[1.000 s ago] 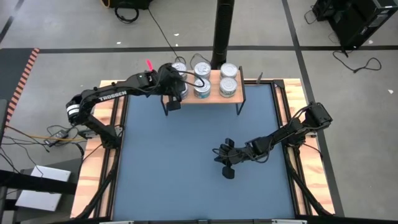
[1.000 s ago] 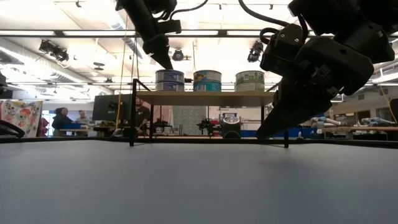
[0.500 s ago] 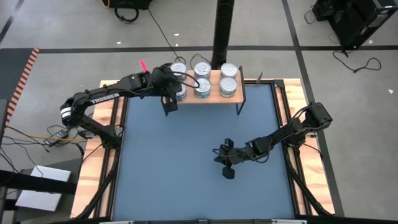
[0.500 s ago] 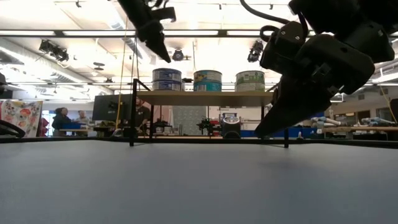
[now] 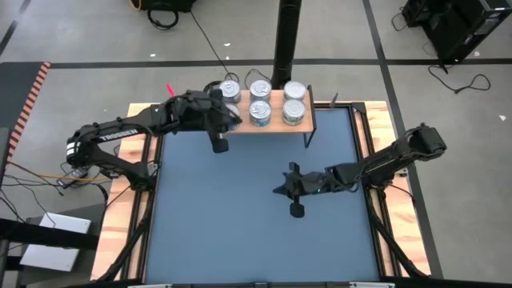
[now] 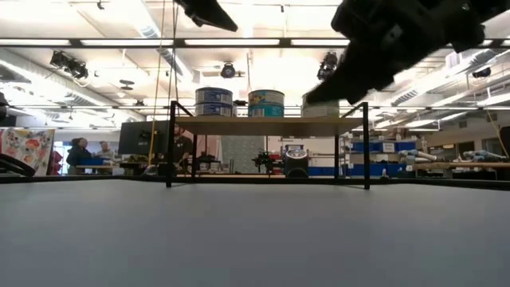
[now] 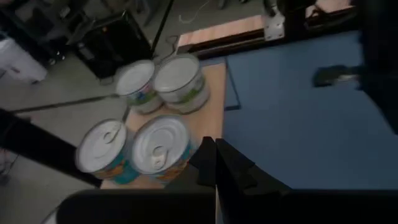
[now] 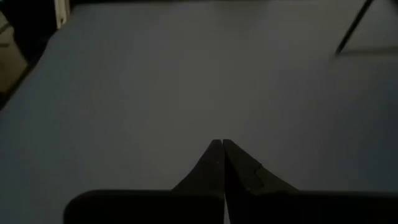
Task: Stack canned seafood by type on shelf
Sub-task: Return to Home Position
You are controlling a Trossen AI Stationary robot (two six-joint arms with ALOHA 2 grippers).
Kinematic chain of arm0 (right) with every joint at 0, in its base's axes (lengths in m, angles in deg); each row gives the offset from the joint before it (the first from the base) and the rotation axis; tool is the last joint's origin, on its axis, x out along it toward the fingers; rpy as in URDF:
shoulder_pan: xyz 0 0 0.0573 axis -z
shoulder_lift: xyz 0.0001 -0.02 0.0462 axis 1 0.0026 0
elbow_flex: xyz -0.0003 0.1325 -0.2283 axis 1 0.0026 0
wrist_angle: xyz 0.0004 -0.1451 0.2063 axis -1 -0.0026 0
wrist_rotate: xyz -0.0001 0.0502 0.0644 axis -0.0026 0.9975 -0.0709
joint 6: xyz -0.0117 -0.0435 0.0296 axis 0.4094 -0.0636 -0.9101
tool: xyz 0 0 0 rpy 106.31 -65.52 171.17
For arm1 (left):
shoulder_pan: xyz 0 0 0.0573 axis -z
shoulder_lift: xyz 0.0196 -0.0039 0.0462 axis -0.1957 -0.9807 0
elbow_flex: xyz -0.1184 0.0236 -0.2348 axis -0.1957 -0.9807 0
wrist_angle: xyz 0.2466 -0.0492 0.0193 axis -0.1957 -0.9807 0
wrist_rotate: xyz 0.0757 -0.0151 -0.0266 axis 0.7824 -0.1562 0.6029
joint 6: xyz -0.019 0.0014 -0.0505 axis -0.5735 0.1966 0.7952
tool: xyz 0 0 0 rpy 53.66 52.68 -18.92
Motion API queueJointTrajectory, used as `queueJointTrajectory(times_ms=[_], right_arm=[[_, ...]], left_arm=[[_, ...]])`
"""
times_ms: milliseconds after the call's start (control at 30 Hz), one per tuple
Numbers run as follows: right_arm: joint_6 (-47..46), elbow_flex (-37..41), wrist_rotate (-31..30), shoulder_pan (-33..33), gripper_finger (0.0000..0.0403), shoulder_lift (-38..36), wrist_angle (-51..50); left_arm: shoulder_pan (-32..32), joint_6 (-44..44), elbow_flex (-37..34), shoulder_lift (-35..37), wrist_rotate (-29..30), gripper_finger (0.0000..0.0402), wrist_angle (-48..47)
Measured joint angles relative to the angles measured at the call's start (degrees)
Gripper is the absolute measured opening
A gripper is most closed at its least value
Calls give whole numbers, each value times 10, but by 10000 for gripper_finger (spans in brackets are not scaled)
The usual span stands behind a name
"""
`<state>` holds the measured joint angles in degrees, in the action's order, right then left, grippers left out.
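The shelf (image 5: 272, 122) is a light-wood board on thin black legs at the mat's far edge. It carries several silver-topped tins (image 5: 259, 112), stacked two high in the low view (image 6: 216, 102). My left gripper (image 5: 224, 128) hovers shut above the shelf's left near corner. In the left wrist view its fingers (image 7: 216, 155) point past the tins (image 7: 160, 146) without touching them. My right gripper (image 5: 280, 190) is shut and hangs over the middle of the blue mat (image 8: 155, 81). It is raised high in the low view (image 6: 319, 94), where it covers the right-hand stack.
The blue mat (image 5: 240, 224) has wooden edges (image 5: 120, 208) on both sides. A black pole (image 5: 286, 40) stands behind the shelf. Cables lie on the floor around the table. People and benches show far behind in the low view.
My left gripper has risen from beside the left tin stack and moved a little toward the table's right and near side, staying shut. My right gripper has lifted off the mat and drifted slightly toward the far edge. The tins have kept still.
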<state>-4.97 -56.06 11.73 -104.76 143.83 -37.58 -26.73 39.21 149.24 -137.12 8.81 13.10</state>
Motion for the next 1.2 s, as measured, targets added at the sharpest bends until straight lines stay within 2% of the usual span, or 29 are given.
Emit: queueJointTrajectory(times_ms=[333, 500, 700, 967, 1200], right_arm=[[111, 0, -2, 64, 0, -98, -15], [159, 0, -1, 90, 0, -129, -22], [200, 0, -1, 116, 0, -154, -29], [221, 4, -1, 130, 0, -184, -32], [220, 72, 2, 138, 0, -206, 55]], left_arm=[[30, 1, -133, 50, -52, 0, 186], [43, 4, -194, 78, -58, 0, 275], [44, 31, -252, 109, -90, 0, 320], [71, 33, -311, 120, -92, 0, 399], [81, 55, -358, 119, -91, 0, 464]])
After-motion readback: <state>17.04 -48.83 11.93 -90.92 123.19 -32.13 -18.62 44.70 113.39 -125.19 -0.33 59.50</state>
